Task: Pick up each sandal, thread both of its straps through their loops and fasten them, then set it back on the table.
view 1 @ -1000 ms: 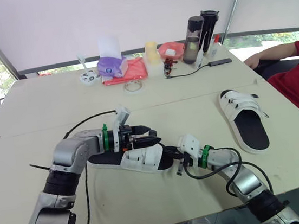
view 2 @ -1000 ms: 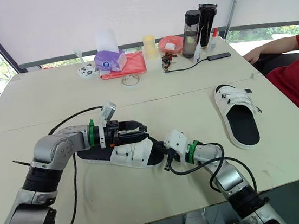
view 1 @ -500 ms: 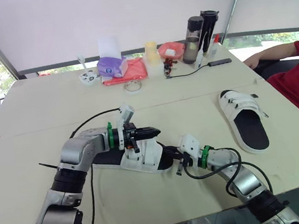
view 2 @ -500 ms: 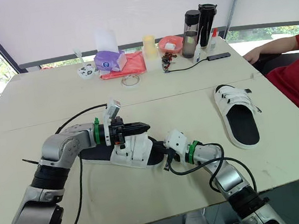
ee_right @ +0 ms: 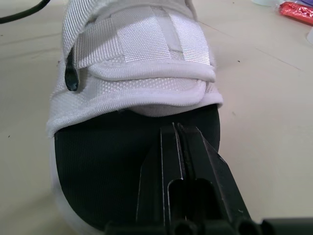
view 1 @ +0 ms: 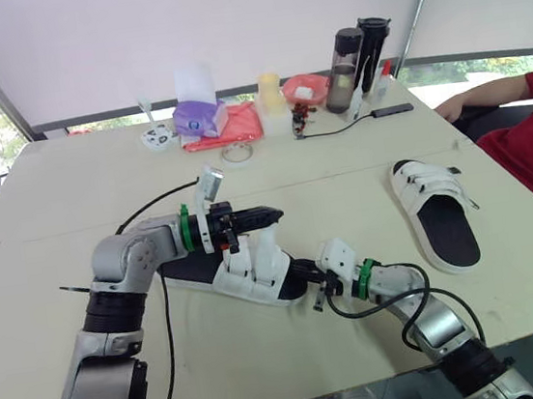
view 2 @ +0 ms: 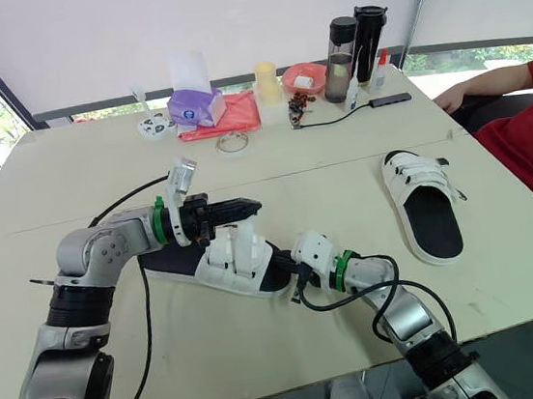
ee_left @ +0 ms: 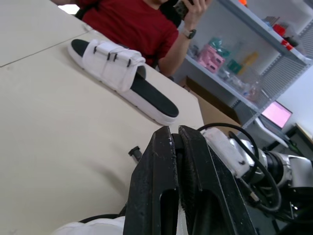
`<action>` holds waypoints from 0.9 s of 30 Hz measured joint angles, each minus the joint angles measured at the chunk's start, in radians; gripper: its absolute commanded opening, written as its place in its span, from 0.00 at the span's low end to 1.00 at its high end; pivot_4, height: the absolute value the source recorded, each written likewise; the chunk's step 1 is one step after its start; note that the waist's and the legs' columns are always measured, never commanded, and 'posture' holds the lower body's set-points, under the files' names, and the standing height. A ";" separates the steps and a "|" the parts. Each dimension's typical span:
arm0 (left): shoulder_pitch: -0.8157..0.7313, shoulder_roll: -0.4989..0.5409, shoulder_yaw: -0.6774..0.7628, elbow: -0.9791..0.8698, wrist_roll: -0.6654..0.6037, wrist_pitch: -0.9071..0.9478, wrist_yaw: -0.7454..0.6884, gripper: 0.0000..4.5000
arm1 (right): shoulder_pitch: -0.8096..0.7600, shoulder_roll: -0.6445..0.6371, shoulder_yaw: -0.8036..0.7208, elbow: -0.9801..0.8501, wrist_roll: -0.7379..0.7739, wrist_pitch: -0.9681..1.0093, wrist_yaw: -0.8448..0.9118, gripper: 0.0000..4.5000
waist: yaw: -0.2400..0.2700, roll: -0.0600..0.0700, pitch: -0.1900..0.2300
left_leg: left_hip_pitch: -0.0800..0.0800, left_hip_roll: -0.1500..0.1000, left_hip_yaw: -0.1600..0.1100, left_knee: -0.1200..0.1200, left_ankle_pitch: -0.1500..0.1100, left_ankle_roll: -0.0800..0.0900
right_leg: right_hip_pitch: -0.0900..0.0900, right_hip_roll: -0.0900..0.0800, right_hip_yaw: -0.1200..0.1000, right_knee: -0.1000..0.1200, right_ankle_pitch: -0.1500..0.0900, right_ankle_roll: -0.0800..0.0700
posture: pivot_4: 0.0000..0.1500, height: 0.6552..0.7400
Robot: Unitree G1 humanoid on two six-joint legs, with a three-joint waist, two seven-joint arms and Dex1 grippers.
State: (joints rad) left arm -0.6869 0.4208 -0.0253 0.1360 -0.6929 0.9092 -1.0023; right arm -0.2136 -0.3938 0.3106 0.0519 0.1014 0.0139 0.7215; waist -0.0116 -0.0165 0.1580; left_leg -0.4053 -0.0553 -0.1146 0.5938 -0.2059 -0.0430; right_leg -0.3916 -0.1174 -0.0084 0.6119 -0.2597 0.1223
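- Our left gripper (view 1: 273, 215), mid-frame, sits higher now over the sandal (view 1: 245, 280), closed, holding up a strap end.
- Right gripper (view 1: 302, 275), closed, presses its sole (ee_right: 112, 161).
- If let go, the strap may fall back.

No text, label, brand, number or sign is legible. Any printing on the purple soft tissue pack (view 1: 200, 118) and the dark cylindrical bottle (view 1: 343, 71) at the far table edge is too small to read.
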 measured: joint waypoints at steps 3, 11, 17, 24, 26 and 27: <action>0.000 -0.016 0.000 0.051 0.031 -0.028 0.011 0.01 | 0.000 0.000 0.000 0.000 -0.001 0.000 -0.001 0.00 | 0.001 -0.001 0.000 | 0.000 0.000 0.000 0.000 0.000 0.000 | 0.000 0.000 0.000 0.000 0.000 0.000 | 1.00 1.00; -0.037 -0.023 -0.088 0.222 0.207 -0.200 -0.005 0.01 | 0.005 -0.001 -0.002 0.000 -0.003 0.000 -0.008 0.00 | 0.002 -0.002 -0.001 | 0.002 0.000 0.000 0.000 0.000 0.000 | 0.001 0.000 0.000 0.000 0.000 0.000 | 1.00 1.00; -0.075 -0.043 -0.152 0.316 0.312 -0.360 -0.069 0.01 | 0.011 -0.001 -0.004 0.002 -0.010 0.000 -0.020 0.00 | 0.002 -0.003 -0.004 | 0.003 0.000 0.000 0.000 0.000 -0.001 | 0.002 -0.001 -0.001 -0.002 0.000 0.000 | 1.00 1.00; -0.111 -0.057 -0.202 0.404 0.418 -0.534 -0.125 0.01 | 0.017 -0.001 -0.004 0.003 -0.013 0.000 -0.031 0.00 | 0.002 0.000 -0.009 | 0.002 0.001 -0.002 0.000 0.000 -0.001 | 0.004 -0.001 -0.001 -0.009 0.000 0.000 | 1.00 1.00; -0.123 -0.057 -0.235 0.436 0.466 -0.602 -0.134 0.01 | 0.018 0.000 -0.004 0.007 -0.014 0.000 -0.033 0.00 | 0.003 0.002 -0.013 | 0.002 0.001 -0.002 0.000 0.000 -0.001 | 0.005 -0.001 -0.001 -0.011 0.000 0.000 | 1.00 1.00; -0.130 -0.057 -0.250 0.452 0.488 -0.633 -0.140 0.08 | 0.018 0.000 -0.004 0.010 -0.014 0.000 -0.033 0.00 | 0.004 0.002 -0.016 | 0.002 0.001 -0.002 0.000 0.000 -0.001 | 0.005 -0.001 -0.001 -0.011 0.000 0.000 | 1.00 1.00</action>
State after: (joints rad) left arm -0.8166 0.3635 -0.2752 0.5882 -0.2044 0.2766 -1.1425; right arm -0.1952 -0.3939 0.3062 0.0623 0.0873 0.0136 0.6881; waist -0.0078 -0.0146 0.1422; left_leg -0.4033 -0.0547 -0.1165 0.5939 -0.2064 -0.0436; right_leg -0.3863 -0.1185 -0.0097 0.6006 -0.2598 0.1223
